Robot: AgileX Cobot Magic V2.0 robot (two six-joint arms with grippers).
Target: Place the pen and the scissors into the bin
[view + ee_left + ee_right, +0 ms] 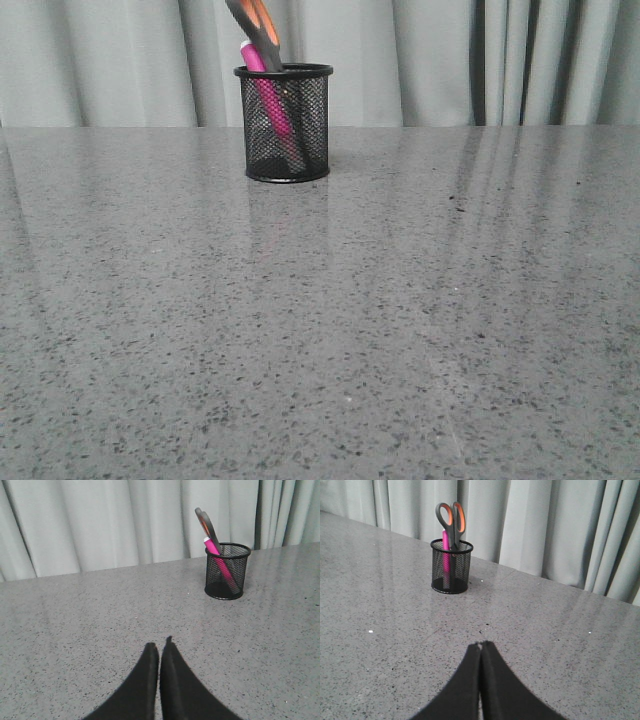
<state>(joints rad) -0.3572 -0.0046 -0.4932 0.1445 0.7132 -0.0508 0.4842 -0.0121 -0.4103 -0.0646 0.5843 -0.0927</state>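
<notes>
The black mesh bin [286, 125] stands at the back of the table, left of centre. The magenta pen [268, 95] and the scissors [257, 25] with grey and orange handles stand inside it, both leaning left, handles above the rim. The bin [227, 570], pen [216, 550] and scissors [207, 524] also show in the left wrist view, and the bin [451, 566], pen [445, 547] and scissors [452, 521] in the right wrist view. My left gripper [160, 646] is shut and empty, well short of the bin. My right gripper [480, 645] is shut and empty, also far from it. Neither gripper shows in the front view.
The grey speckled table [400, 300] runs back to grey curtains [450, 60] just behind the bin.
</notes>
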